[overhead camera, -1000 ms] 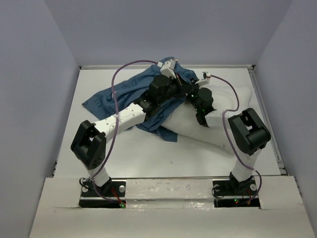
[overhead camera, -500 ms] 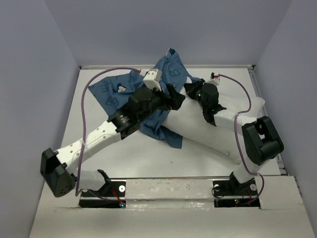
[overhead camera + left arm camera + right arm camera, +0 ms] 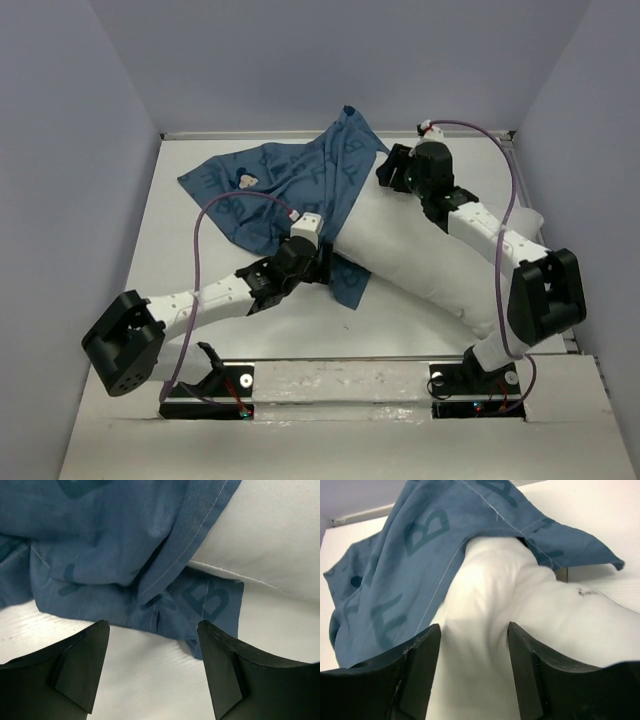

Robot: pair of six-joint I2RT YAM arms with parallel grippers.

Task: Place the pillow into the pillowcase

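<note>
Looked down on a white table point(image 3: 420, 320) boxed in by pale lilac walls point(image 3: 60, 150).

Found the left gripper point(image 3: 152, 670) with its dark fingers point(image 3: 80, 670) spread wide and empty, nothing but bare tabletop between them. Noted it low over the table, pointed at the near hem of the pillowcase point(image 3: 100, 545) and just short of it. Traced the dark blue cloth outward: a flat flap with a printed letter nearest, then folds rising onto the pillow point(image 3: 270, 535), whose white seamed edge showed at the right.

Found the right gripper point(image 3: 472, 680) with its fingers point(image 3: 410, 680) likewise apart, clamped on nothing. Saw the pillow's white bulk filling the gap between them; could not tell whether either pad touched it. Saw, beyond the tips, the pillow's far end tucked under the open mouth of the pillowcase, blue fabric draped over its top and down its left side.

Noted, from the top camera, the pillow lying slantwise from far centre to near right, most of it bare, only its far-left end covered. Saw the rest of the pillowcase crumpled flat over the far-left of the table, one corner peaked up by the back wall. Saw the right arm point(image 3: 480, 225) stretched along the pillow and the left arm point(image 3: 200, 300) low across the near-left table, a purple cable point(image 3: 200, 230) looping above it.
</note>
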